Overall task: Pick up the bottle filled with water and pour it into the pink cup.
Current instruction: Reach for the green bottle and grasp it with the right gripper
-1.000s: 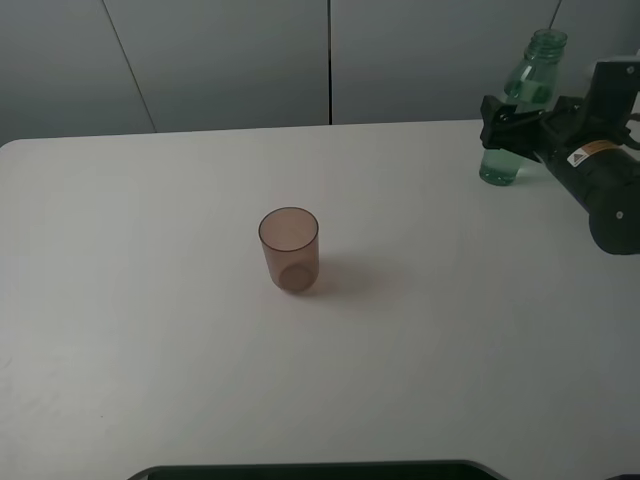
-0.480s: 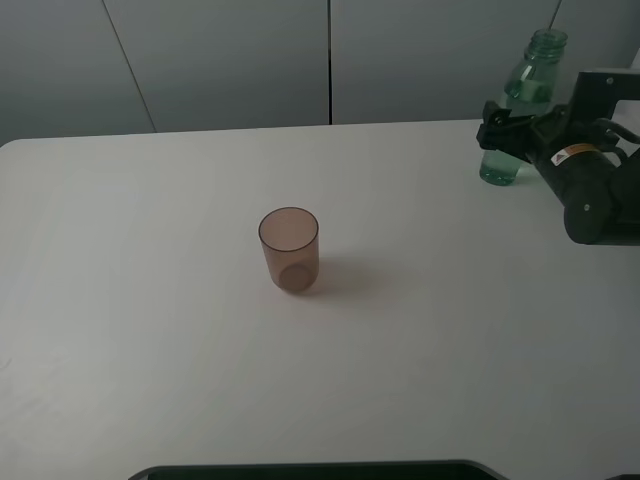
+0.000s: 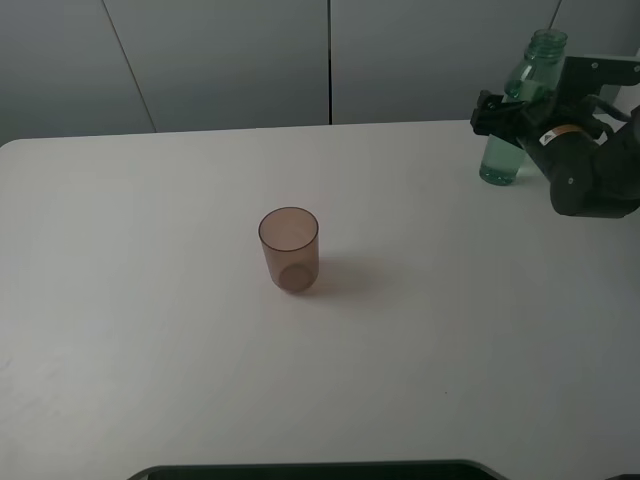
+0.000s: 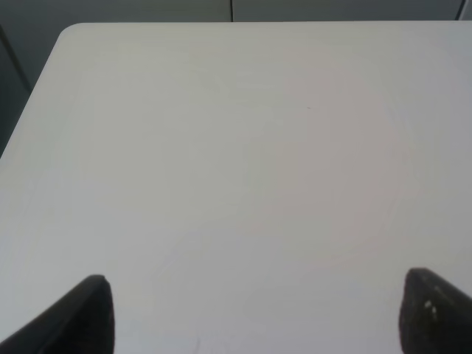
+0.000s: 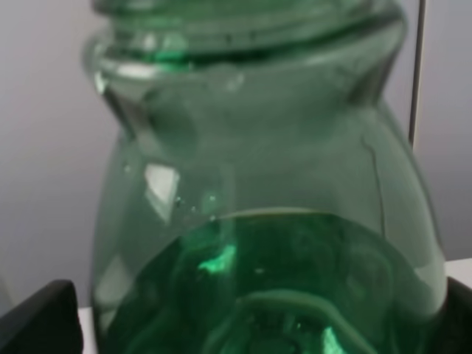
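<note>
exterior high: right gripper (image 3: 497, 114) at mid-body of bottle (image 3: 500, 160), which stands upright on table (image 3: 150, 350); pink cup (image 3: 289, 250) well apart from jaws, looks empty
left wrist: left gripper (image 4: 258, 317) jaws wide, nothing between
right wrist: bottle between wide-open jaws, not clamped
progress: grasp, lift, pour all pending

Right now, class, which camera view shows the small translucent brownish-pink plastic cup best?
The exterior high view: the pink cup stands whole and upright on the white table. Neither wrist view shows it: the left sees table, the right the transparent green bottle close up.
</note>
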Tool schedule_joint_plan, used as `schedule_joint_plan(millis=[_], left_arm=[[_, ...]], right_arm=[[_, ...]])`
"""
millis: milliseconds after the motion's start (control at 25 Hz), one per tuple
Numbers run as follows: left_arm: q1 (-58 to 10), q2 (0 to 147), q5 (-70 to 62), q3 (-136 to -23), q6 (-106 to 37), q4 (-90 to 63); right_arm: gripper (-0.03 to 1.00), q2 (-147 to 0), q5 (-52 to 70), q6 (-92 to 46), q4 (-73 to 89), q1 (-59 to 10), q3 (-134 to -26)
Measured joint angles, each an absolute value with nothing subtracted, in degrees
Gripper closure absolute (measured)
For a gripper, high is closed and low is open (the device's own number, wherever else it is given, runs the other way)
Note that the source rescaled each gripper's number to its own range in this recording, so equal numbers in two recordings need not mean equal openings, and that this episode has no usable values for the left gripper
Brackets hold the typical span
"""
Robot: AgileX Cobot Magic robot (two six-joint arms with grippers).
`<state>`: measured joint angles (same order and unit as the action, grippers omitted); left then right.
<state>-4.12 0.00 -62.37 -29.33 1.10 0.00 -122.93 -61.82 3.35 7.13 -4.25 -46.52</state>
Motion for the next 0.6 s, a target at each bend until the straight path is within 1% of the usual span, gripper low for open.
schedule_joint_plan(millis=[240, 520, 560, 600], left_arm=[[-4.12, 0.00, -62.37, -29.33, 1.10, 0.00], [-4.12, 0.00, -62.37, -29.33, 1.10, 0.00], [-4.12, 0.00, -62.37, -29.33, 1.10, 0.00], [-4.12, 0.00, -62.37, -29.33, 1.10, 0.00]], right_arm=[[-0.03, -125.53, -60.39, 3.35, 7.76, -4.03, -49.61], [-0.02, -125.55, -60.04, 3.35, 8.08, -4.03, -50.18], [0.09, -125.55, -59.95, 3.35, 8.08, -4.03, -50.18], [0.40, -125.55, -59.95, 3.22, 8.08, -4.03, -50.18]])
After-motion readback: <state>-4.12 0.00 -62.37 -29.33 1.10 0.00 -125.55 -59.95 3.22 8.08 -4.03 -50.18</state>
